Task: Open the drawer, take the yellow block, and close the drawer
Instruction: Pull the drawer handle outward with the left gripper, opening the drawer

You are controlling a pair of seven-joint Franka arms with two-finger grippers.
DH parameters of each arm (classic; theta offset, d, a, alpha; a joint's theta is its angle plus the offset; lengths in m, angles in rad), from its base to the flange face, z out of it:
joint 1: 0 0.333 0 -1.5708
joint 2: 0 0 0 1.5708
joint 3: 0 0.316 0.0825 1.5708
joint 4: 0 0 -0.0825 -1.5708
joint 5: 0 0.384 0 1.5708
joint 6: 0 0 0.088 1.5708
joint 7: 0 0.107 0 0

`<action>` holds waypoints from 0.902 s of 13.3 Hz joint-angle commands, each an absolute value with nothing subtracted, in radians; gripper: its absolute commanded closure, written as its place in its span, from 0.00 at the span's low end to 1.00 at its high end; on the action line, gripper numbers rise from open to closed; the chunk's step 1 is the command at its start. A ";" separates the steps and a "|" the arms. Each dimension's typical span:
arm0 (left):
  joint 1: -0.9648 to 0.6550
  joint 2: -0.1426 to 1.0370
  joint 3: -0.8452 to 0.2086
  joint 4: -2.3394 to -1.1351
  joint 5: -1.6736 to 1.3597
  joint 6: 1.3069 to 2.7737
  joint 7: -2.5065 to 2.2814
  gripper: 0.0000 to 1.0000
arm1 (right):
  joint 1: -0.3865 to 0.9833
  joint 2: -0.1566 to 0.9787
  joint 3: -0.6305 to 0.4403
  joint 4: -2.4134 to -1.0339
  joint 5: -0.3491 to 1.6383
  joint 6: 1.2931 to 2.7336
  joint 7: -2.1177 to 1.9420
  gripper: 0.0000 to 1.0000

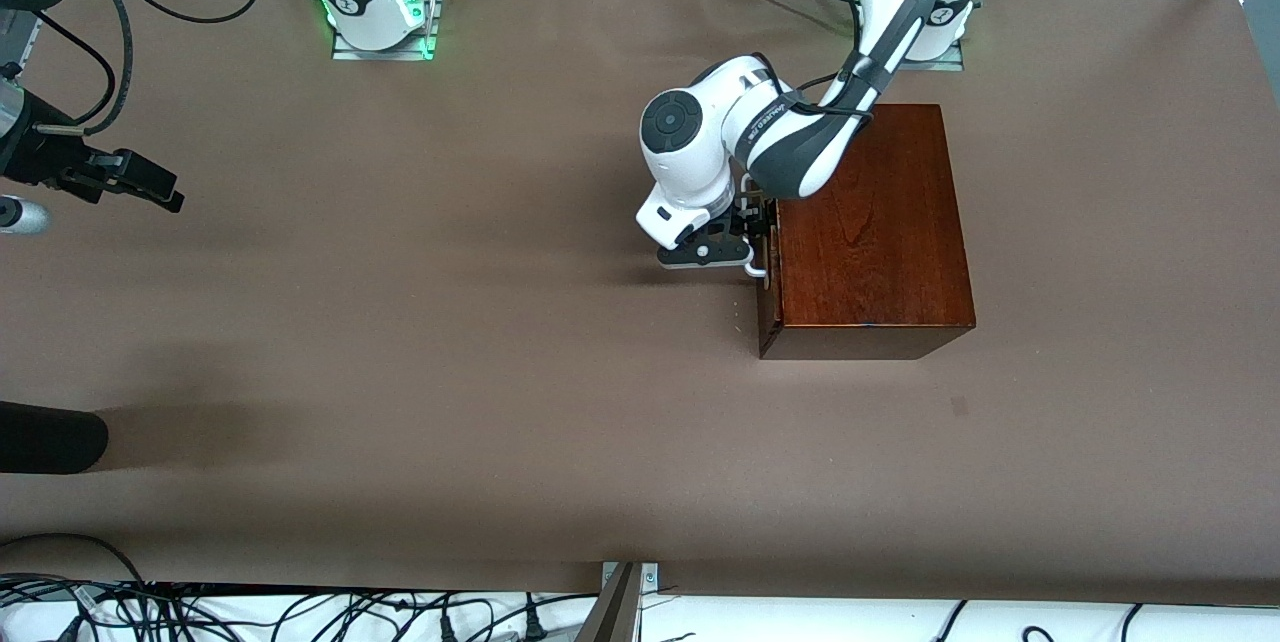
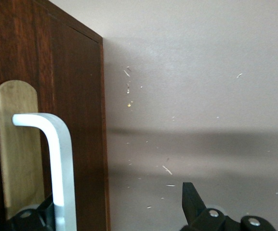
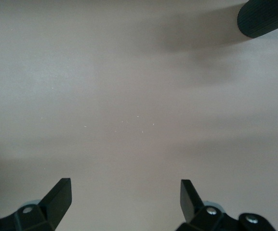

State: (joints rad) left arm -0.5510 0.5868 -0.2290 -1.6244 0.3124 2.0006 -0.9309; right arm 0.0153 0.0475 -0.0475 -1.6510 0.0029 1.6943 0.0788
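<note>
At the drawer (image 1: 768,267) front, left gripper (image 1: 745,240) fingers straddle its handle (image 2: 57,159).

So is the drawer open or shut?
Shut. The drawer front sits flush with the wooden box, and no pale inside shows. The left hand, open, is at its white handle.

1. Wooden box (image 1: 870,232) standing on the worktop (image 1: 450,372), toward the left arm's end.
2. Drawer (image 1: 771,307) shut, flush in the box's front, facing the right arm's end of the worktop.
3. Handle (image 2: 57,163) mounted on the drawer front, with the left gripper (image 1: 748,240) at it (one finger either side, jaws spread, not clamped).
4. Right gripper (image 1: 150,184) up over bare worktop at the right arm's end, well apart from the box, jaws spread, waiting.
</note>
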 commanded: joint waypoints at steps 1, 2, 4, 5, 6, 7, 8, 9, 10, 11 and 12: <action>-0.627 0.672 -0.238 -1.511 0.275 2.022 -1.018 0.00 | 0.015 0.052 -0.048 -1.638 0.020 1.694 0.074 0.00; -0.640 0.681 -0.238 -1.493 0.273 2.022 -1.022 0.00 | 0.015 0.052 -0.048 -1.638 0.020 1.694 0.074 0.00; -0.659 0.698 -0.238 -1.462 0.256 2.023 -1.023 0.00 | 0.015 0.052 -0.048 -1.638 0.020 1.694 0.074 0.00; -0.681 0.712 -0.236 -1.433 0.256 2.022 -1.029 0.00 | 0.015 0.054 -0.048 -1.638 0.020 1.694 0.074 0.00; -0.705 0.725 -0.233 -1.408 0.256 2.020 -1.051 0.00 | 0.015 0.054 -0.046 -1.638 0.020 1.694 0.074 0.00; -0.716 0.730 -0.227 -1.396 0.255 2.020 -1.064 0.00 | 0.015 0.054 -0.046 -1.638 0.020 1.694 0.075 0.00; -0.721 0.732 -0.229 -1.388 0.246 2.022 -1.066 0.00 | 0.015 0.054 -0.046 -1.638 0.020 1.694 0.074 0.00; -0.726 0.732 -0.229 -1.382 0.238 2.025 -1.066 0.00 | 0.015 0.054 -0.046 -1.638 0.020 1.694 0.075 0.00; -0.738 0.738 -0.229 -1.364 0.232 2.023 -1.066 0.00 | 0.015 0.054 -0.046 -1.638 0.020 1.694 0.075 0.00; -0.748 0.748 -0.226 -1.347 0.221 2.023 -1.068 0.00 | 0.015 0.054 -0.046 -1.638 0.020 1.694 0.075 0.00; -0.759 0.764 -0.221 -1.326 0.218 2.025 -1.071 0.00 | 0.015 0.054 -0.046 -1.638 0.020 1.694 0.075 0.00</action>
State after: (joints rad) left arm -0.6825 0.6880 -0.1812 -1.4525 0.3151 1.9798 -0.9896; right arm 0.0155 0.0477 -0.0469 -1.6510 0.0030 1.6946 0.0788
